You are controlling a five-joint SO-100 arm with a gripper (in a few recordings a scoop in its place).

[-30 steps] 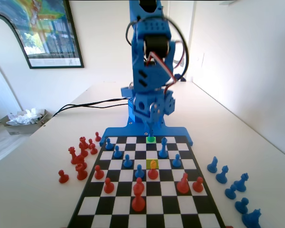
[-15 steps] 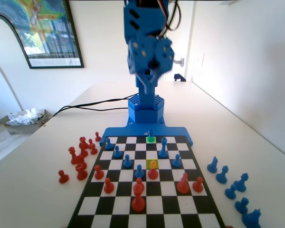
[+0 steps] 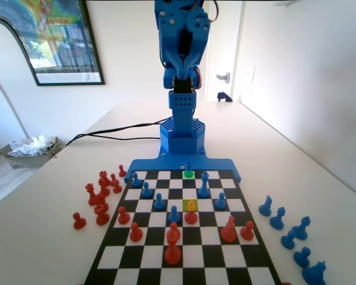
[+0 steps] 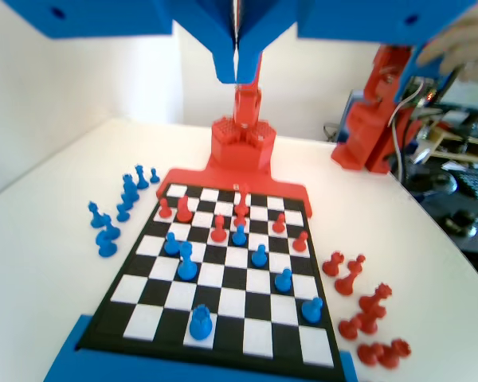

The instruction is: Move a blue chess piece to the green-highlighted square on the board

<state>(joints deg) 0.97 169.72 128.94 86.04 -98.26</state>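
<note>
Blue chess piece (image 3: 188,167) stands upright on the green-highlighted square (image 3: 188,174), back row of the board (image 3: 184,261) nearest the arm. Hand (image 4: 237,73) high above the board, jaws pressed together, holding nothing. Placement looks complete; retract straight, clear of neighbouring pieces.

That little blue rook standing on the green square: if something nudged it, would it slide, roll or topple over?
The blue rook looks like rigid plastic, so probably light and easy to shift. Its flared base on the green square should resist a low nudge, though a push at the notched top might tip it. Once down, it would likely roll on the flat board.
</note>
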